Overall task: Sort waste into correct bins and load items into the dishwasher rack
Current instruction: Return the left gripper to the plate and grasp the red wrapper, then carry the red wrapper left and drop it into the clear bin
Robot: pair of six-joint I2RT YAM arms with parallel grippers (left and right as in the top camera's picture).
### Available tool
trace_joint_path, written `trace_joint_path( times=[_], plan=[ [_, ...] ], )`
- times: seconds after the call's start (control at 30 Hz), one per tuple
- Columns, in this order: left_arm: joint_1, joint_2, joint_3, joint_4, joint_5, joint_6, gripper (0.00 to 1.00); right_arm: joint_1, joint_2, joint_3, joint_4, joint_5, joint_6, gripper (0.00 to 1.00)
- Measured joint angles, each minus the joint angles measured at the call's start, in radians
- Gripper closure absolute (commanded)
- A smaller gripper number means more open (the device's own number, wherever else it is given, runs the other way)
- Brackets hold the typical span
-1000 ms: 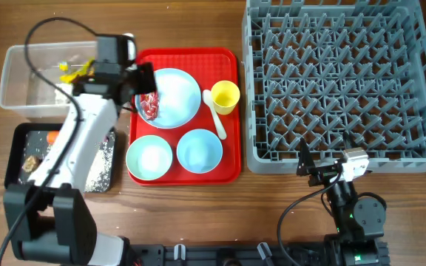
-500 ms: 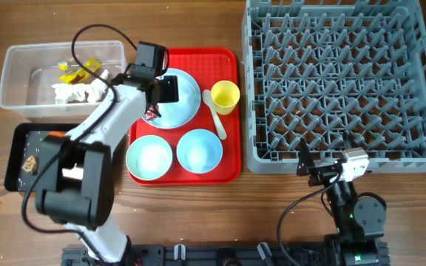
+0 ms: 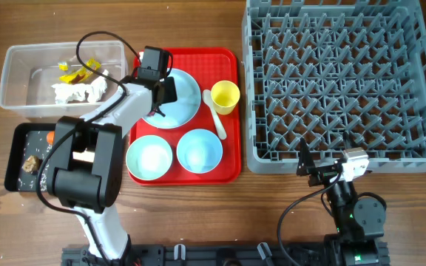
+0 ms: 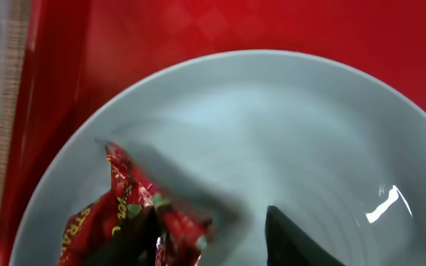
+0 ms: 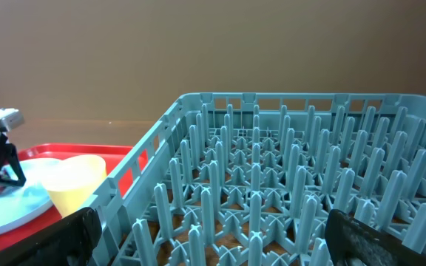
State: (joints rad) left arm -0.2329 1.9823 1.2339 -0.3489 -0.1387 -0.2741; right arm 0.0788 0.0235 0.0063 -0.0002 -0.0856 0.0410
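Looking from overhead, we see our left gripper [image 3: 161, 94] over the blue plate [image 3: 187, 89]; its wrist camera shows the red wrapper [image 4: 124, 199] lying there, against one of two parted fingers [image 4: 294, 240]. Our right gripper [image 5: 209, 222] gapes wide beside the rack [image 5: 287, 170].

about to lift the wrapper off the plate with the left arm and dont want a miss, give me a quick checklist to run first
1. Red wrapper lies partly between the fingers of the left gripper, on the light blue plate: ok.
2. Jaws closed firmly on the wrapper: not yet; a gap shows beside it.
3. Clear tub has room beside the crumpled tissue: ok.
4. Yellow cup and white spoon are apart from the left gripper: ok.
5. Right gripper is open and out of the way, by the dishwasher rack: ok.
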Motion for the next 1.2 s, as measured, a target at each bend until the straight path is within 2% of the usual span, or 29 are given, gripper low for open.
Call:
trace_joint_path(
  times=[0.13, 0.17, 0.4, 0.63, 0.73, 0.87, 0.97, 1.2],
  plan=[
    [0.0, 0.0, 0.0, 0.002, -0.013, -0.006, 0.93, 0.0, 0.0, 0.0, 0.0, 0.0, 0.0, 0.0],
    [0.0, 0.0, 0.0, 0.003, -0.014, -0.001, 0.96, 0.0, 0.0, 0.0, 0.0, 0.0, 0.0, 0.0],
    [0.0, -0.073, 0.0, 0.011, -0.014, -0.005, 0.96, 0.0, 0.0, 0.0, 0.0, 0.0, 0.0, 0.0],
    [0.003, -0.393, 0.0, 0.018, -0.018, -0.005, 0.96, 0.0, 0.0, 0.0, 0.0, 0.0, 0.0, 0.0],
    [0.03, -0.481, 0.0, 0.028, -0.08, -0.005, 0.96, 0.0, 0.0, 0.0, 0.0, 0.0, 0.0, 0.0],
    [0.127, -0.507, 0.0, 0.04, -0.13, -0.005, 0.96, 0.0, 0.0, 0.0, 0.0, 0.0, 0.0, 0.0],
    [0.262, -0.489, 0.0, 0.047, -0.15, -0.022, 0.96, 0.0, 0.0, 0.0, 0.0, 0.0, 0.0, 0.0],
    [0.482, -0.342, 0.0, 0.126, -0.133, -0.043, 0.96, 0.0, 0.0, 0.0, 0.0, 0.0, 0.0, 0.0]
  ],
)
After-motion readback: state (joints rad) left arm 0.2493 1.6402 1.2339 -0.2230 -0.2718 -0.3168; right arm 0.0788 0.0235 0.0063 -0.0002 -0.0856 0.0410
